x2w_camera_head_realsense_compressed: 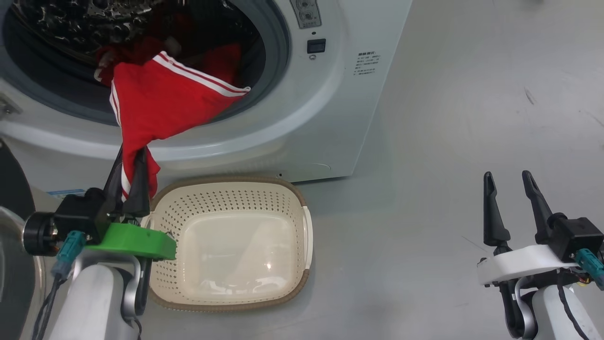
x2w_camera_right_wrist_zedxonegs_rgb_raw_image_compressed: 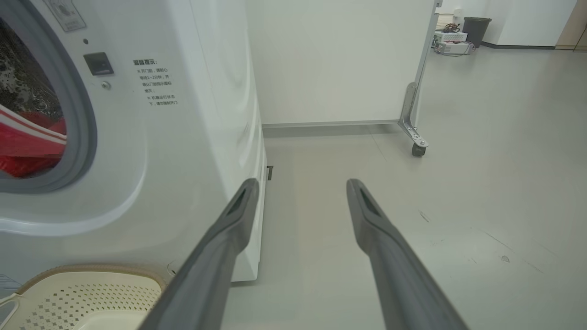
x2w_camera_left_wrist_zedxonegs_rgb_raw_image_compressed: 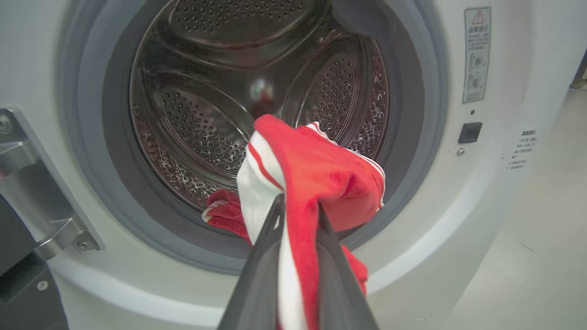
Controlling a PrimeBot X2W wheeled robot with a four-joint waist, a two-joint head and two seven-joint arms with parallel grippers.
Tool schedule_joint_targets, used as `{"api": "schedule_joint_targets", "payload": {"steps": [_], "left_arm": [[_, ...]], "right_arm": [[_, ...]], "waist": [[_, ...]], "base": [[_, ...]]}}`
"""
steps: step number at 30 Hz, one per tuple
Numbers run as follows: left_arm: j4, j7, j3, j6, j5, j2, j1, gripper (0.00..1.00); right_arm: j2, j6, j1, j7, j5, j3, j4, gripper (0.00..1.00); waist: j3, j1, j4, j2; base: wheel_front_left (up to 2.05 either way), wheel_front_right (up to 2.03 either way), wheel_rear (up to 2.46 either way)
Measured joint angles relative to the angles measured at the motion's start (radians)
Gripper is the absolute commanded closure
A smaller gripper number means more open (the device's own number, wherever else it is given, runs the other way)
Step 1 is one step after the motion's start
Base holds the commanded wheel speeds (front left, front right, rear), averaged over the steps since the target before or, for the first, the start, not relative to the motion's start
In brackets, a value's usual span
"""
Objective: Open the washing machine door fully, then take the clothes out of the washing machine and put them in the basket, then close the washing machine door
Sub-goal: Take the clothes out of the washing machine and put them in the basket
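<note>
Just behind the basket (x2w_camera_head_realsense_compressed: 283, 198), the washing machine (x2w_camera_head_realsense_compressed: 339, 94) stands with its round opening uncovered. At the basket's left rim, the left gripper (x2w_camera_head_realsense_compressed: 128, 165) clamps a red garment (x2w_camera_head_realsense_compressed: 165, 99) between its fingers (x2w_camera_left_wrist_zedxonegs_rgb_raw_image_compressed: 257, 293); the cloth drapes over the opening's lower edge. Well right of the basket, above bare floor (x2w_camera_head_realsense_compressed: 448, 141), the right gripper (x2w_camera_head_realsense_compressed: 507, 175) holds its fingers wide apart.

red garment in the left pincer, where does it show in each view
Head view: red garment upper left, draped out of the drum down into the left pincer.
Left wrist view: centre, clamped in the pincer.
Right wrist view: red striped fabric at the far left edge, likely the same piece.
Shared landmark: small black square beside the drum.
</note>
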Motion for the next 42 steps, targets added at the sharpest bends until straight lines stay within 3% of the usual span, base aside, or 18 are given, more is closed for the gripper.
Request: {"api": "schedule_joint_targets", "payload": {"steps": [21, 31, 42], "left_arm": [[-0.195, -0.017, -0.023, 0.028, 0.035, -0.010, 0.159, 1.00], [-0.110, 0.019, -0.073, 0.020, -0.007, -0.032, 0.219, 1.00], [0.041, 0.090, -0.104, -0.003, -0.035, -0.039, 0.181, 1.00]], "right_arm": [[0.003, 0.000, 0.048, 0.000, -0.007, 0.012, -0.013, 0.00], [0.004, 0.000, 0.047, 0.000, -0.007, 0.023, -0.039, 0.00], [0.015, 0.000, 0.036, 0.000, -0.005, 0.034, -0.070, 0.00]], "waist": [[-0.075, 0.0000, 0.051, 0.0000], [-0.036, 0.0000, 0.030, 0.0000], [0.051, 0.0000, -0.011, 0.0000]], "base": [[0.00, 0.00, 0.00], [0.00, 0.00, 0.00], [0.00, 0.00, 0.00]]}}
